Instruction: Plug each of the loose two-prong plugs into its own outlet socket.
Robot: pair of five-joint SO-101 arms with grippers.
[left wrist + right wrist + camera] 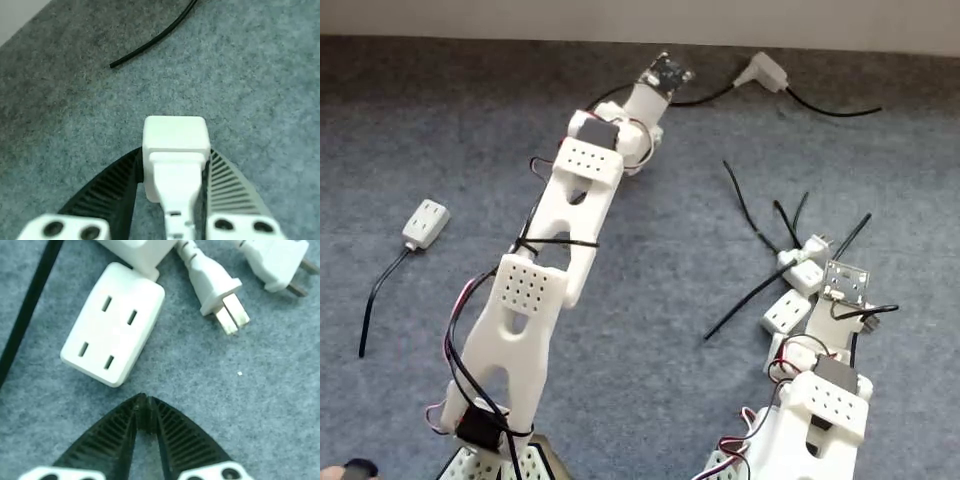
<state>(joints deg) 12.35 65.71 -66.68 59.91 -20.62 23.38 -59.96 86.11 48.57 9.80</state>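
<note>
My left gripper [175,165] is opening around a white plug [175,145], letting it go just above the grey carpet; in the high view that arm [590,160] stretches to the far middle. My right gripper [146,412] is shut with nothing in it, its tips close to a white outlet block [115,322] with two pairs of slots. Two loose white two-prong plugs [220,290] [277,262] lie just beyond the block, prongs bare. The high view shows this cluster, outlet block [787,312] and plugs [805,262], at the right.
Another white outlet block [425,222] with a black cord lies at the left. A white plug [767,72] with a black cable sits at the far right. Several black cables [750,215] fan out near the right cluster. A black cable end [150,40] lies beyond the plug at my left gripper.
</note>
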